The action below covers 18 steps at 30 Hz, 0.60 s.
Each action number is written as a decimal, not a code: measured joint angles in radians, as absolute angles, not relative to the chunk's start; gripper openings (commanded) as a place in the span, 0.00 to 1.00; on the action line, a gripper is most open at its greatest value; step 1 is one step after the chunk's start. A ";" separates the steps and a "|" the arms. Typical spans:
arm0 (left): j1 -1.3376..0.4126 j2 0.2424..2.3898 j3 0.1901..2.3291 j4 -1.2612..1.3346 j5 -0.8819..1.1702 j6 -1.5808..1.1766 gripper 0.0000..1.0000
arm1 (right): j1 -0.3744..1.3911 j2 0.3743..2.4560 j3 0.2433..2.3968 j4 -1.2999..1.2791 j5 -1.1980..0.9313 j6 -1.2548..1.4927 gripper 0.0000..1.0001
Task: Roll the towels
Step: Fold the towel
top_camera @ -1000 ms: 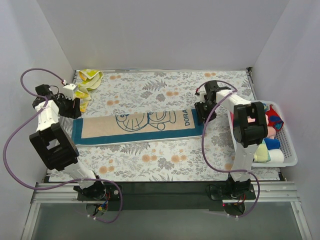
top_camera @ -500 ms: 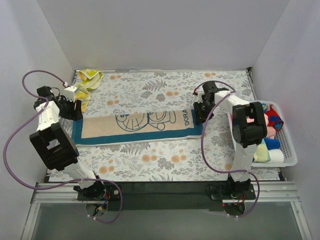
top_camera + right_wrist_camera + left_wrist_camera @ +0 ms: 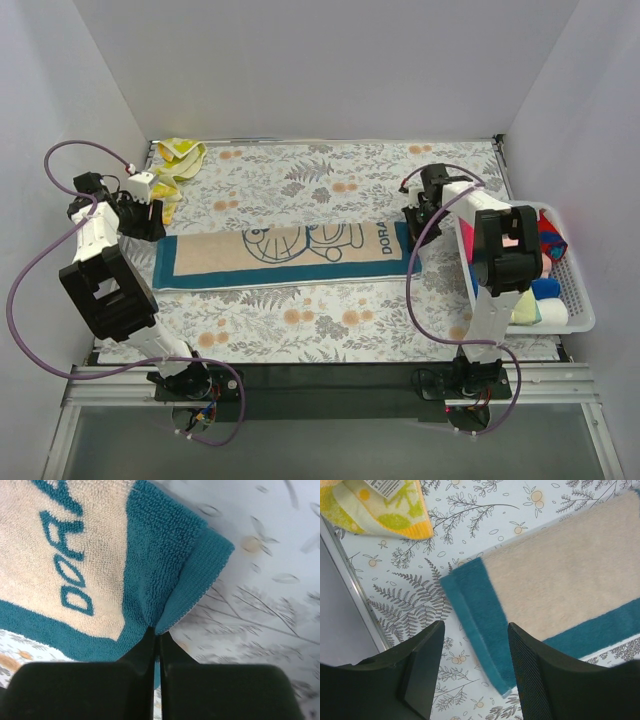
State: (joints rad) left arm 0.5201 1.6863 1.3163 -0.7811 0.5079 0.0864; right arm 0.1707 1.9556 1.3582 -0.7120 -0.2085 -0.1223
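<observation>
Floral covering, towel edge inside right tool

Yellow towel cut by top edge; right arm hides part of basket

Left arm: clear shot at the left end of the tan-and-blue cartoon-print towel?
Likely yes: the left gripper hangs open just over the tan-and-blue towel's teal end, nothing covering it; the yellow patterned towel lies apart.

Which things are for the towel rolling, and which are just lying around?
For the job: tan-and-blue towel, right gripper pinching its edge, open left gripper, yellow towel, rolled towels.
Just there: white basket, floral table cover.
</observation>
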 measured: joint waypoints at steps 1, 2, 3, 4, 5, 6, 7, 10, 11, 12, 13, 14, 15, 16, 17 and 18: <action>0.520 1.686 1.316 -0.781 0.508 0.088 0.50 | 0.155 1.951 1.359 -0.727 -0.202 -0.135 0.01; 0.520 1.686 1.316 -0.781 0.508 0.089 0.50 | 0.143 1.947 1.361 -0.741 -0.197 -0.147 0.01; 0.520 1.686 1.316 -0.781 0.508 0.089 0.50 | 0.131 1.941 1.364 -0.756 -0.193 -0.159 0.01; 0.520 1.686 1.316 -0.781 0.508 0.089 0.50 | 0.120 1.934 1.367 -0.767 -0.191 -0.167 0.01; 0.520 1.686 1.316 -0.781 0.508 0.089 0.50 | 0.115 1.927 1.369 -0.774 -0.193 -0.172 0.01; 0.520 1.686 1.316 -0.782 0.508 0.089 0.50 | 0.112 1.919 1.375 -0.786 -0.202 -0.179 0.01; 0.520 1.686 1.316 -0.782 0.508 0.089 0.50 | 0.113 1.912 1.381 -0.794 -0.213 -0.184 0.01; 0.520 1.686 1.316 -0.784 0.507 0.089 0.50 | 0.122 1.899 1.403 -0.816 -0.276 -0.188 0.01; 0.520 1.686 1.316 -0.786 0.506 0.089 0.50 | 0.127 1.897 1.410 -0.818 -0.305 -0.187 0.01; 0.520 1.686 1.316 -0.788 0.504 0.089 0.55 | 0.133 1.896 1.416 -0.822 -0.334 -0.187 0.01; 0.520 1.686 1.316 -0.789 0.501 0.091 0.65 | 0.141 1.895 1.423 -0.824 -0.360 -0.187 0.01; 0.520 1.686 1.316 -0.793 0.499 0.094 0.67 | 0.152 1.895 1.429 -0.827 -0.386 -0.186 0.01; 0.520 1.686 1.316 -0.800 0.496 0.091 0.79 | 0.165 1.895 1.435 -0.829 -0.412 -0.186 0.01; 0.520 1.686 1.316 -0.805 0.495 0.094 0.81 | 0.182 1.895 1.439 -0.830 -0.433 -0.183 0.01; 0.520 1.686 1.316 -0.812 0.493 0.090 0.98 | 0.201 1.895 1.444 -0.832 -0.453 -0.182 0.01; 0.520 1.686 1.316 -0.816 0.493 0.092 0.98 | 0.223 1.895 1.447 -0.832 -0.473 -0.179 0.01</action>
